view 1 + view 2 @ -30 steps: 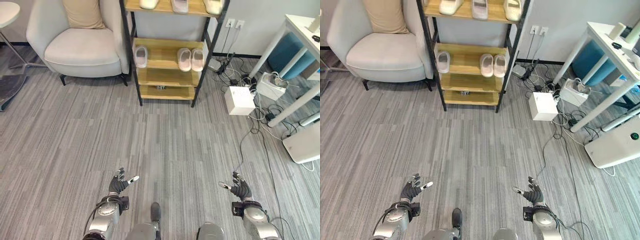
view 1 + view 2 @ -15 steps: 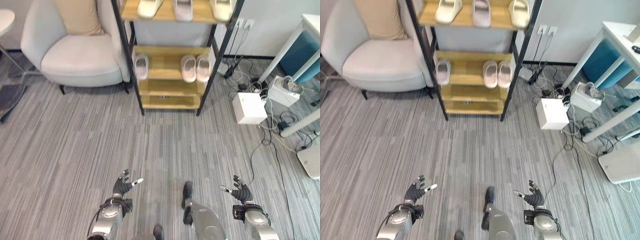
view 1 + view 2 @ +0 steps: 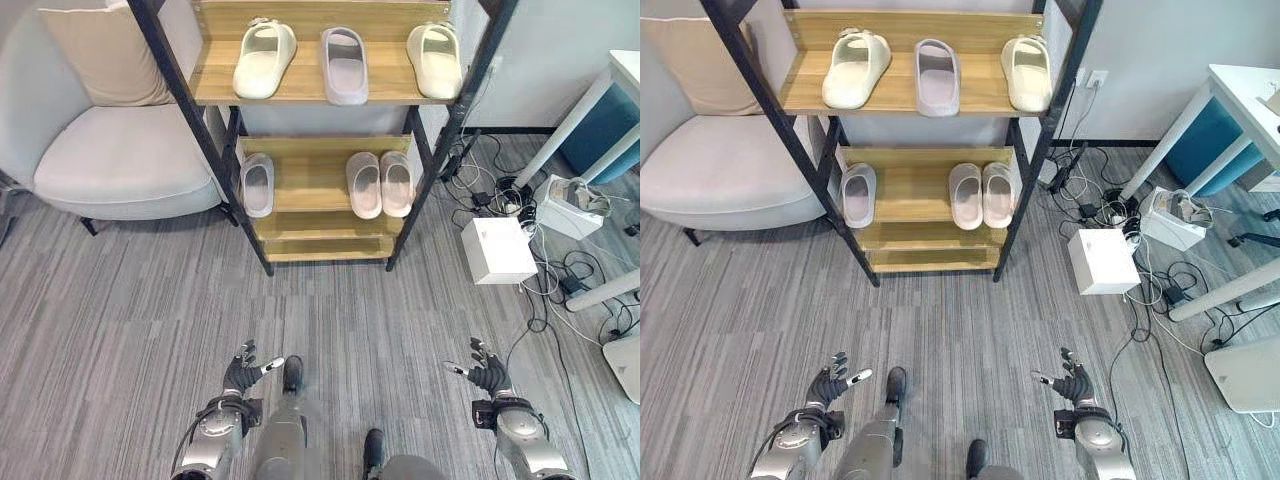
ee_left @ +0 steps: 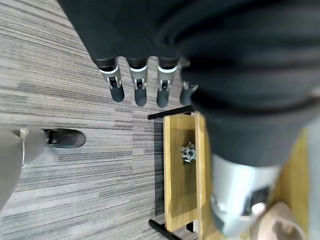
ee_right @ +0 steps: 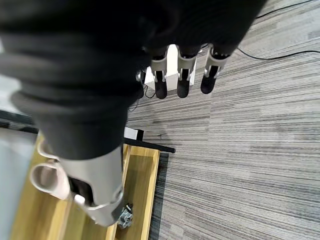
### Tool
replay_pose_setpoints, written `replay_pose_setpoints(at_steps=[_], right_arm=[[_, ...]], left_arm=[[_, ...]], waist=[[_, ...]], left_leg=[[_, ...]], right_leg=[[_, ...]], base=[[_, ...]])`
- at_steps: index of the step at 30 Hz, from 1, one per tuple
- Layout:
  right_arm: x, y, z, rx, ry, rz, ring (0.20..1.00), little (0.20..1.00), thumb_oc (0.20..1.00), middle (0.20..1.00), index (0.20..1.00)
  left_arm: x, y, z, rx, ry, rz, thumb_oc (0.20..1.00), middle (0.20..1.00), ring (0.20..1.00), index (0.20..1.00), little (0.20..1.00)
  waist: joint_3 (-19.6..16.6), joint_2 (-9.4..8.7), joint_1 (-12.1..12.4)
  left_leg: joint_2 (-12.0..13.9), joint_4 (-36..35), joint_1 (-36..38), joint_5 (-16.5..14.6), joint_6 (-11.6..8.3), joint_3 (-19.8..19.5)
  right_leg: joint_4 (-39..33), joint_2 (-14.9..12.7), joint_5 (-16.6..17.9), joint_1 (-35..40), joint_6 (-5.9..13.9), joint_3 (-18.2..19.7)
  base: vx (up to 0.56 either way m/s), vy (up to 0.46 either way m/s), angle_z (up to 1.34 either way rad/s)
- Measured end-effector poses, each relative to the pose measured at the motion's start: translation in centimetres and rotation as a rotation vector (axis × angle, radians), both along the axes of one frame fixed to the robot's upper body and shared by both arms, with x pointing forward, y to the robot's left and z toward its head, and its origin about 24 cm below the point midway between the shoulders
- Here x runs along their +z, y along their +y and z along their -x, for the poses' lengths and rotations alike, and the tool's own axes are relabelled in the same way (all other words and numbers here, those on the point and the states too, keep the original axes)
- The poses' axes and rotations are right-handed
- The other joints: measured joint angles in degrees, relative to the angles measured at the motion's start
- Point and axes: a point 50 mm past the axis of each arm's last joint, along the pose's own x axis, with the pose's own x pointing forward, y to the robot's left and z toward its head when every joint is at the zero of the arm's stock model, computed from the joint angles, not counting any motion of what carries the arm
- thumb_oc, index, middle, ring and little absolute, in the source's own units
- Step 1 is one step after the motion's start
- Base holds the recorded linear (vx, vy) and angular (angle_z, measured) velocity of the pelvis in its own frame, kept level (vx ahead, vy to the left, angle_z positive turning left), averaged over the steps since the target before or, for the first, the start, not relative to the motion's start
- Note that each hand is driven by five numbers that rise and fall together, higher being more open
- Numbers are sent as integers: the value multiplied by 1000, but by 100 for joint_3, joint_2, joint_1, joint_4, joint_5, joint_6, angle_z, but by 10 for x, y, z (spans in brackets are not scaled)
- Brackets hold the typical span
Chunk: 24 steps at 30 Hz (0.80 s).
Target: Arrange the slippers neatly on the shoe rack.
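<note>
Since a second ago the whole picture has shifted: the camera has drawn closer, and the shoe rack (image 3: 330, 140) now fills the upper middle. Three slippers (image 3: 345, 63) lie unevenly on its upper shelf; a single and a pair (image 3: 380, 183) sit below. Sorting looks unstarted. Left hand (image 3: 240, 372) and right hand (image 3: 487, 377), bottom of frame, hold nothing, fingers relaxed. Open floor lies ahead; armchair (image 3: 120, 160) upper left, cables (image 3: 520, 215) right.

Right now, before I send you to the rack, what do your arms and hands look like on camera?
Both arms are silver-grey. The left hand and the right hand each have silver fingers with dark tips and a separate thumb, and a dark ribbed cover wraps the back of the hand and the wrist.
</note>
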Motion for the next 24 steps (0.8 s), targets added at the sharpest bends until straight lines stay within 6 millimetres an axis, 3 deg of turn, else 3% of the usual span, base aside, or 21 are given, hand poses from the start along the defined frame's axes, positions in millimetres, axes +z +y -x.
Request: replay_pose_setpoints(at_steps=[2,3,4,7,8,9,12,14,17,18,19,20,21,23,24], right_arm=[[-5,8,5,3,12,-26,1000,1000,1000,1000,1000],[-5,9,6,6,12,-29,1000,1000,1000,1000,1000],[-3,12,1,4,-6,-38,1000,1000,1000,1000,1000],[-2,21,-6,18,-19,-62,1000,1000,1000,1000,1000],[1,26,-12,39,-33,-69,1000,1000,1000,1000,1000],[2,30,-14,56,-39,-72,1000,1000,1000,1000,1000],[-2,36,-11,59,-27,-86,1000,1000,1000,1000,1000],[-3,35,-10,57,-19,-86,1000,1000,1000,1000,1000],[-4,37,-10,55,-13,-90,1000,1000,1000,1000,1000],[-5,37,-9,53,-8,-91,1000,1000,1000,1000,1000],[-3,38,-12,55,-17,-92,1000,1000,1000,1000,1000],[-3,38,-13,54,-18,-92,1000,1000,1000,1000,1000],[-4,37,-10,48,-9,-91,1000,1000,1000,1000,1000],[-10,34,1,32,21,-91,1000,1000,1000,1000,1000],[-14,32,5,24,43,-89,1000,1000,1000,1000,1000]], left_arm=[[-2,7,5,7,20,-21,1000,1000,1000,1000,1000],[-3,8,7,9,25,-26,1000,1000,1000,1000,1000],[1,10,0,5,9,-35,1000,1000,1000,1000,1000],[3,5,-8,-10,-5,-33,1000,1000,1000,1000,1000],[0,3,-4,-10,7,-25,1000,1000,1000,1000,1000],[1,3,-3,-9,6,-27,1000,1000,1000,1000,1000],[2,7,-5,-20,3,-44,1000,1000,1000,1000,1000],[3,5,-5,-28,1,-43,1000,1000,1000,1000,1000],[0,5,-1,-28,14,-40,1000,1000,1000,1000,1000],[0,5,-1,-27,14,-40,1000,1000,1000,1000,1000],[2,7,-5,-13,6,-41,1000,1000,1000,1000,1000],[3,9,-7,-7,-2,-41,1000,1000,1000,1000,1000],[4,11,-8,1,-6,-43,1000,1000,1000,1000,1000],[3,10,-5,-5,1,-45,1000,1000,1000,1000,1000],[0,10,0,-3,15,-43,1000,1000,1000,1000,1000]], waist=[[-154,-259,94],[-213,-350,107],[-230,-426,125],[-198,-309,119],[-226,-68,129],[-268,-35,87],[-251,-178,29],[-228,-146,12],[-171,-93,-8],[-160,-93,-21],[-138,-122,-53],[-101,-165,-139],[-78,-220,-201],[-128,-338,-280],[-171,-379,-242]], left_leg=[[-329,8,89,71,30,206],[-426,9,128,228,150,214],[-699,-36,178,205,411,280],[-876,-58,467,32,693,337],[-763,-136,665,15,721,423],[-809,-173,782,-94,769,425],[-1073,-311,1078,-213,1048,328],[-1062,-356,1152,-266,1051,300],[-989,-352,1284,-274,982,297],[-962,-352,1346,-314,939,291],[-859,-354,1423,-562,746,279],[-862,-354,1487,-633,730,220],[-871,-354,1610,-726,685,127],[-882,-356,1896,-855,618,7],[-846,-341,2080,-984,497,-31]], right_leg=[[63,-413,-145,-2,185,111],[76,-523,-184,-6,250,99],[166,-772,-161,8,339,49],[1024,-1017,-133,-209,497,128],[2540,-1093,-301,-889,625,151],[3128,-1175,-335,-1225,664,211],[3835,-1335,-537,-1920,517,242],[3612,-1300,-593,-2117,501,165],[2423,-1274,-393,-2333,513,-280],[2051,-1244,-175,-2379,516,-364],[557,-952,594,-2530,586,-329],[22,-914,829,-2504,643,-322],[-65,-924,1064,-2506,648,-355],[34,-947,1153,-2247,546,-362],[106,-889,1323,-2117,365,-327]], base=[[181,145,-37],[237,197,-21],[373,381,-4],[229,340,-7],[182,189,-22],[182,185,-12],[223,76,20],[151,-28,13],[207,-99,2],[488,-241,-14],[498,-260,0],[474,-257,13],[401,-251,47],[308,-200,38],[156,-145,14]])
